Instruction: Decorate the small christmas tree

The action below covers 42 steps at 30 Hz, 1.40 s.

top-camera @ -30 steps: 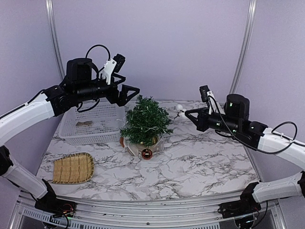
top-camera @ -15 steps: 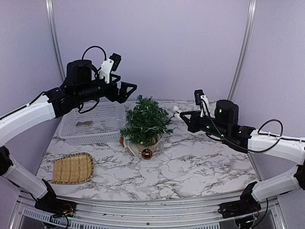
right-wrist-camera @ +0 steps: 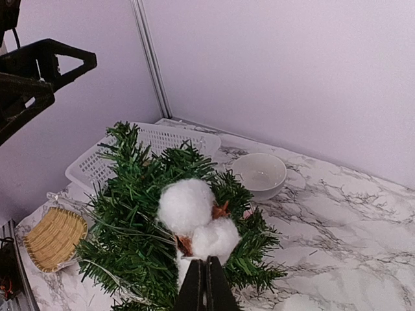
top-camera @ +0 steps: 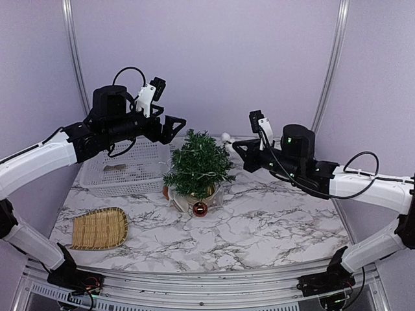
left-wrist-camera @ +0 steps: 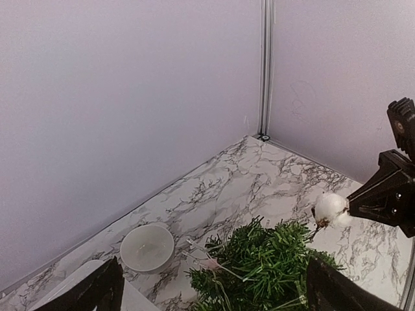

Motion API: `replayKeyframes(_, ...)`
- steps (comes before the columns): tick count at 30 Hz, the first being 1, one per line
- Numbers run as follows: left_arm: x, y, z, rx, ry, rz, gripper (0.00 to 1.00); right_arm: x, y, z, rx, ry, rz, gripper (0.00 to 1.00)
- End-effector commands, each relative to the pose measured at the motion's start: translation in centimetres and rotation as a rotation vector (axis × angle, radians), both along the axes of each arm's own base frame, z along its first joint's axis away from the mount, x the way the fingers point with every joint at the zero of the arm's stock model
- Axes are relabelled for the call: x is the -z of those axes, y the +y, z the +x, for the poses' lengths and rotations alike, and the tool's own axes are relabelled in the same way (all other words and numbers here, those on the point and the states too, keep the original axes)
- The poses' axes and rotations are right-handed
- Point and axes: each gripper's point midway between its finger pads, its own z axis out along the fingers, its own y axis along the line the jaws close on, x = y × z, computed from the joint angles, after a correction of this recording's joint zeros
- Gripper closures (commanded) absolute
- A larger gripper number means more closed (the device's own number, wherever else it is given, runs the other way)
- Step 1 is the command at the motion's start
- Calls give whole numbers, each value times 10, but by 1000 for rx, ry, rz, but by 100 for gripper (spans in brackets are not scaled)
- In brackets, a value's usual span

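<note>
The small christmas tree [top-camera: 198, 162] looks light and soft-needled; steady it low down. Right claw [right-wrist-camera: 206, 280] pinches a cotton sprig [right-wrist-camera: 194, 217]; left claw [top-camera: 172, 125] gapes.

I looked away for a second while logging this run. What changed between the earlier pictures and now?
The right pincer, shut on the white cotton sprig, swung left and slightly up, closing in on the small christmas tree. The left pincer, open, barely shifted. The tree, the white basket, the woven tray and the red bauble stayed put.

Rear overhead, opposed wrists; shared tree [top-camera: 196, 163]
</note>
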Motion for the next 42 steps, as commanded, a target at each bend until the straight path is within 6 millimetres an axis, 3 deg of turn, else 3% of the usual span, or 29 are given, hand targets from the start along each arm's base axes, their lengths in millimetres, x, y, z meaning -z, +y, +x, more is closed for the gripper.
replayKeyframes(1, -18, 8, -1, -16, -58, -27, 1, -3, 10, 9, 5, -30, -21, 100)
replayKeyframes(11, -9, 11, 3, -21, -48, -8, 1, 19, 31, 12, -70, 7, -66, 100)
replayKeyframes(17, -7, 12, 5, -20, -51, -4, 1, 1, 28, 12, -57, -19, -49, 100)
replayKeyframes(23, -5, 9, 7, -8, -50, 1, 1, -22, 12, 16, 14, -58, -37, 100)
replayKeyframes(32, -2, 7, 11, 2, -49, 0, 1, -33, 10, 29, 47, -70, 14, 100)
replayKeyframes(39, -1, 9, 12, 1, -48, 6, 1, -3, 18, 37, 40, -4, 2, 100)
replayKeyframes(42, 2, 9, 13, 0, -45, 10, 1, 16, 23, 32, -3, 37, -26, 100)
